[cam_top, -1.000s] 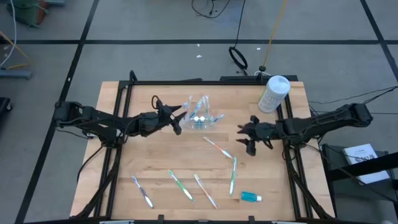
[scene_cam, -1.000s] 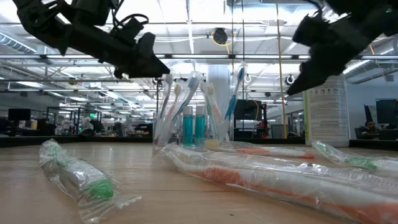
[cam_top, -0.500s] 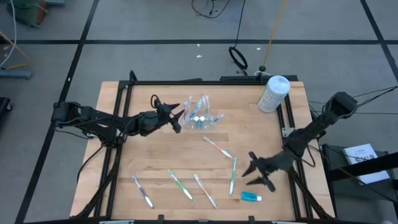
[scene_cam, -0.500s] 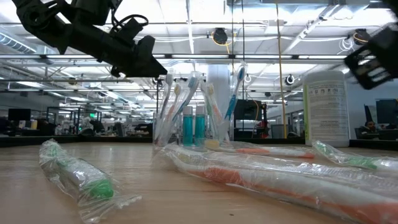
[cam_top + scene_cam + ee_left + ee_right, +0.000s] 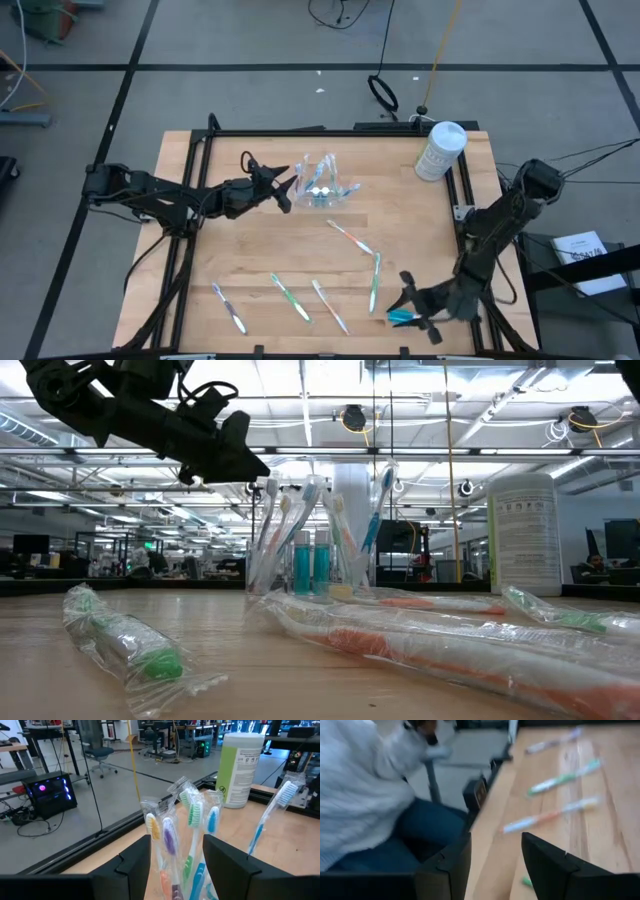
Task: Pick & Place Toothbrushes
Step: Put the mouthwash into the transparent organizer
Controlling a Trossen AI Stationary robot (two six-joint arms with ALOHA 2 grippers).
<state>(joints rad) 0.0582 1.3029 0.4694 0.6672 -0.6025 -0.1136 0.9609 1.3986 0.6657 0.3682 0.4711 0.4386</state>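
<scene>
A large open robotics lab or industrial workspace. The wooden worktop [image 5: 250, 250] sits in a black metal frame on a grey floor marked with dark lines, cables [image 5: 340, 12] trailing across it. Beyond it the low view shows long rows of ceiling strip lights [image 5: 300, 420] and distant workstations. The left wrist view takes in an office chair [image 5: 100, 757], desks and a lit computer case [image 5: 47, 792].

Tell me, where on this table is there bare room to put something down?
The widest bare wood lies between the left gripper and the toothbrushes along the near edge. Another patch sits between the clear holder and the white canister. It is crowded near the right gripper and blue tube.
</scene>
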